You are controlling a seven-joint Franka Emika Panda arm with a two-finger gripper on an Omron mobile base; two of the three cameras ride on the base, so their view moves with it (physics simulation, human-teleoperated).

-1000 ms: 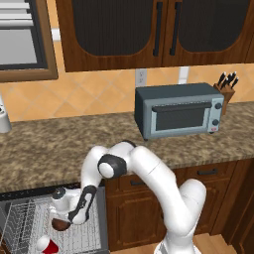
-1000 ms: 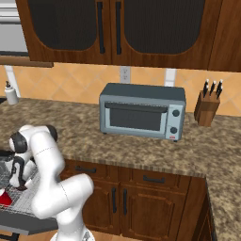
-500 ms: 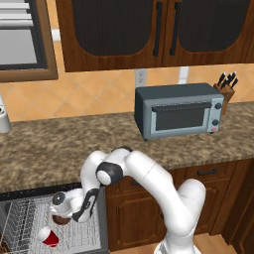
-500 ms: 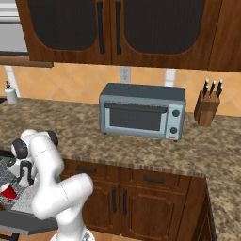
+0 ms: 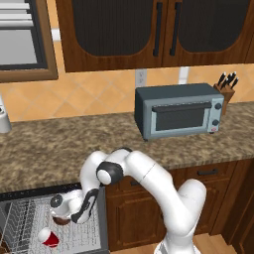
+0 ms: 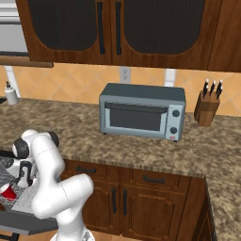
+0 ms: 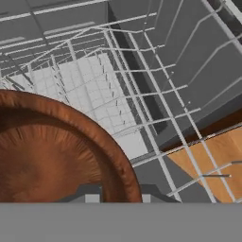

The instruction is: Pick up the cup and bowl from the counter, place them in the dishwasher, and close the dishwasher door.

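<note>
Since the earlier frame, the arm has sunk lower over the open dishwasher (image 5: 30,225), carrying the end effector (image 5: 64,218) and the bowl (image 5: 62,220) down toward the white wire rack (image 5: 20,223); the cup (image 5: 48,237) has shifted on that rack. From the hand camera the bowl (image 7: 52,151) sits with its brown rim between the two dark fingertips (image 7: 92,194), which stand slightly apart on either side of the rim; whether they press on it I cannot tell. Its hollow faces the hand camera, though I cannot tell whether it sits level. The cup lies tipped on its side just below and left of the bowl; its mouth direction is too small to read. Behind the dishwasher runs the granite countertop (image 5: 59,149), with a grey toaster oven (image 5: 178,116) well to the right.
</note>
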